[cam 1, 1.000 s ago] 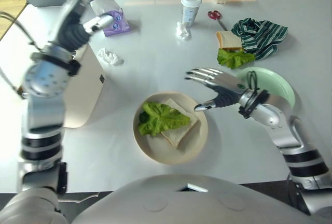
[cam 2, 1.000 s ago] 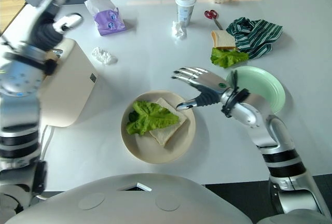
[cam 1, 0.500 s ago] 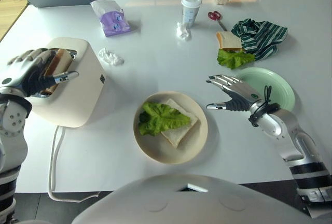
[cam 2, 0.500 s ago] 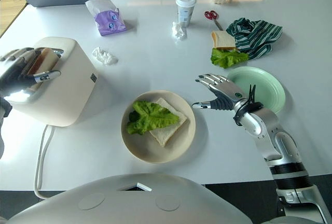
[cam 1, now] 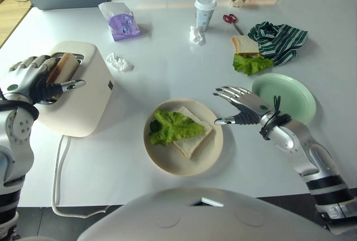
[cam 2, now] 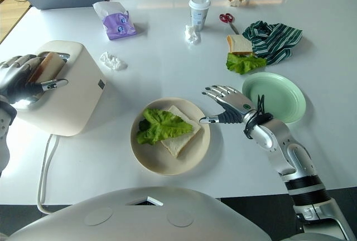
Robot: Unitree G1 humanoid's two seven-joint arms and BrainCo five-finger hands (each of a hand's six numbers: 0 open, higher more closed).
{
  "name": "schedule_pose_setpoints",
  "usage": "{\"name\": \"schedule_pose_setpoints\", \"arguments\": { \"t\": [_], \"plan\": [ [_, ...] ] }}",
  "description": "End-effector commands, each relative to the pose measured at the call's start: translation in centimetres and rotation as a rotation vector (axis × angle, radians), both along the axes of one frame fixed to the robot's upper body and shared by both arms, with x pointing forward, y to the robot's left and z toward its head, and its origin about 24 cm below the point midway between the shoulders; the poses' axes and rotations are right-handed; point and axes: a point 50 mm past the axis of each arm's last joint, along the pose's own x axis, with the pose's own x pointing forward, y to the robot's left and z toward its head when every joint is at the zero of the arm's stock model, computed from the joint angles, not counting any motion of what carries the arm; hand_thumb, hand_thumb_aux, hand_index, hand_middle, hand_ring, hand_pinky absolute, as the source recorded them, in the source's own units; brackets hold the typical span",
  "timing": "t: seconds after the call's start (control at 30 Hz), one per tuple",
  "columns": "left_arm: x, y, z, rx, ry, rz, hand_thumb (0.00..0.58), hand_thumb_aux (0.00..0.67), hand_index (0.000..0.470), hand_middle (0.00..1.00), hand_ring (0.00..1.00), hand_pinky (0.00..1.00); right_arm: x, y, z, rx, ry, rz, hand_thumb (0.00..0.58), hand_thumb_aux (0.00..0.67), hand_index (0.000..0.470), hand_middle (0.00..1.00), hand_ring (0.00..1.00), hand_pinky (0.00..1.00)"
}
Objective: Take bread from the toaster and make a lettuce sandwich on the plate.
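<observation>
the left hand (cam 1: 32, 77) has dropped from overhead to the toaster (cam 1: 86, 99), at 9 o'clock of the plate (cam 1: 177, 167), and now is open around the bread slice (cam 1: 63, 66) in its slot. the right hand (cam 1: 244, 107) hovers spread and empty at 3 o'clock; extraction of the top slice can begin.

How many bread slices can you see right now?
3. First slice under the lettuce on the beige plate; second slice in the toaster, not yet gripped by the left hand; third slice beside the striped cloth. The toaster may hide more.
</observation>
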Motion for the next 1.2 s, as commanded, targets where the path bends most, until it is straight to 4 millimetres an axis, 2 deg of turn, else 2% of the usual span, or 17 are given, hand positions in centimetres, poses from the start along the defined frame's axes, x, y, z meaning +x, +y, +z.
{"name": "schedule_pose_setpoints", "arguments": {
  "t": [0.03,0.23,0.27,0.33,0.37,0.43,0.47,0.5,0.53,0.57,0.6,0.63,0.73,0.9,0.97,1.1,1.2],
  "plan": [
    [0.3,0.5,2.0,-0.005,-0.098,0.015,0.000,0.000,0.000,0.00,0.00,0.00,0.2,-0.5,-0.7,-0.073,0.013,-0.011,0.000,0.000,0.000,0.00,0.00,0.00],
    [0.3,1.3,1.6,0.037,-0.059,0.033,0.000,0.000,0.000,0.00,0.00,0.00,0.2,-0.7,-1.2,-0.128,0.011,-0.018,0.000,0.000,0.000,0.00,0.00,0.00],
    [0.3,1.4,1.5,0.048,-0.052,0.037,0.053,0.032,0.022,0.00,0.00,0.00,0.3,-0.8,-1.2,-0.137,0.010,-0.018,0.000,0.000,0.000,0.00,0.00,0.00],
    [0.4,1.4,1.1,0.043,-0.033,0.031,0.261,0.173,0.122,0.00,0.00,0.00,0.4,-0.7,-1.2,-0.138,0.007,-0.018,0.000,0.000,0.000,0.00,0.00,0.00],
    [0.4,1.3,0.9,0.037,-0.025,0.025,0.212,0.137,0.096,0.00,0.00,0.00,0.4,-0.7,-1.2,-0.138,0.005,-0.017,0.000,0.000,0.000,0.00,0.00,0.00],
    [0.4,1.1,0.5,0.026,-0.007,0.012,0.205,0.131,0.092,0.00,0.00,0.00,0.4,-0.7,-1.1,-0.139,0.002,-0.016,0.000,0.000,0.000,0.00,0.00,0.00],
    [0.4,1.1,0.4,0.023,-0.001,0.008,0.360,0.257,0.181,0.00,0.00,0.00,0.4,-0.7,-1.1,-0.140,0.000,-0.016,0.000,0.000,0.000,0.00,0.00,0.00],
    [0.5,1.0,0.3,0.022,0.004,0.005,0.468,0.376,0.264,0.00,0.00,0.00,0.5,-0.6,-1.1,-0.140,-0.002,-0.015,0.000,0.000,0.000,0.00,0.00,0.00],
    [0.5,1.0,0.2,0.020,0.005,0.004,0.514,0.444,0.311,0.00,0.00,0.00,0.6,-0.6,-1.0,-0.141,-0.004,-0.014,0.000,0.000,0.000,0.00,0.00,0.00],
    [0.5,0.9,0.2,0.012,0.001,-0.001,0.580,0.670,0.470,0.18,0.18,0.18,0.6,-0.5,-1.0,-0.139,-0.006,-0.010,0.000,0.000,0.000,0.00,0.00,0.00],
    [0.5,0.9,0.3,0.004,-0.007,-0.005,0.580,0.670,0.470,0.86,0.86,0.86,0.7,-0.5,-1.0,-0.138,-0.007,-0.008,0.000,0.000,0.000,0.00,0.00,0.00],
    [0.5,0.8,0.4,-0.002,-0.013,-0.009,0.580,0.670,0.470,1.00,1.00,1.00,0.7,-0.5,-1.0,-0.136,-0.008,-0.008,0.000,0.000,0.000,0.00,0.00,0.00],
    [0.7,0.5,0.7,-0.070,-0.039,-0.041,0.580,0.670,0.470,1.00,1.00,1.00,0.7,-0.6,-1.0,-0.139,-0.012,-0.011,0.000,0.000,0.000,0.00,0.00,0.00],
    [0.9,-0.9,0.7,-0.368,-0.035,-0.172,0.580,0.670,0.470,1.00,1.00,1.00,1.0,-0.2,-1.1,-0.140,-0.021,-0.006,0.000,0.000,0.000,0.00,0.00,0.00],
    [0.9,-0.1,1.5,-0.415,-0.067,-0.169,0.580,0.670,0.470,1.00,1.00,1.00,0.9,-0.1,-1.3,-0.141,-0.018,0.000,0.000,0.000,0.000,0.00,0.00,0.00],
    [1.4,3.2,5.4,-0.607,-0.273,-0.187,0.580,0.670,0.470,1.00,1.00,1.00,1.1,-0.2,-1.0,-0.136,-0.038,-0.007,0.000,0.000,0.000,0.00,0.00,0.00],
    [1.2,5.5,7.2,-0.696,-0.391,-0.182,0.580,0.670,0.470,1.00,1.00,1.00,1.2,-0.4,-0.8,-0.127,-0.051,-0.020,0.000,0.000,0.000,0.00,0.00,0.00]
  ]
}}
